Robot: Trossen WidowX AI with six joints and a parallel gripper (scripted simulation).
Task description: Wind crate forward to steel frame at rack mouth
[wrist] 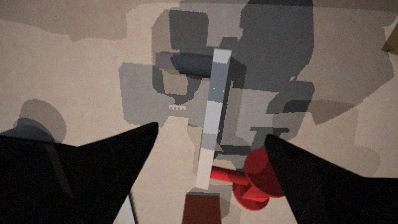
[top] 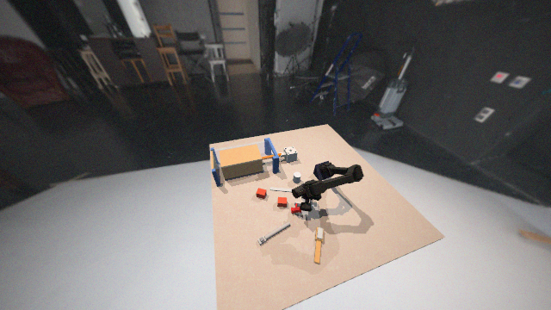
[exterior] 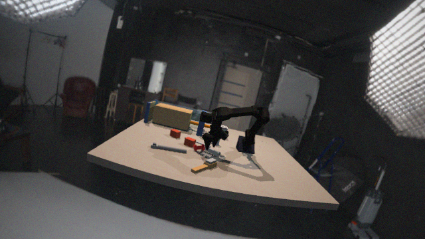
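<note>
The crate [top: 241, 164] [exterior: 172, 117] sits flat in the guard cubby, with a gap between its front and the blue frame [top: 275, 164] [exterior: 200, 128] at the mouth. An orange strap [top: 271, 157] runs to the winch [top: 290, 154], which the arm partly hides in the exterior view. The winch handle lies on the bench: a pale grey bar [wrist: 215, 110], a dark shaft [wrist: 195, 65] and a red knob [wrist: 261, 172] [top: 295, 210] [exterior: 198, 147]. My gripper [wrist: 211, 133] [exterior: 210, 147] is open and empty above the handle. The bar shows between the fingertips; the knob is partly behind one finger.
Two red blocks [top: 261, 193] [top: 281, 201] [exterior: 175, 133] [exterior: 190, 141] and a thin white bar [top: 280, 189] lie near the handle. A white cylinder [top: 297, 176] stands toward the winch. A grey wrench-like tool [top: 275, 234] [exterior: 169, 148] and a yellow-handled tool [top: 318, 251] [exterior: 199, 168] lie nearer the bench's front.
</note>
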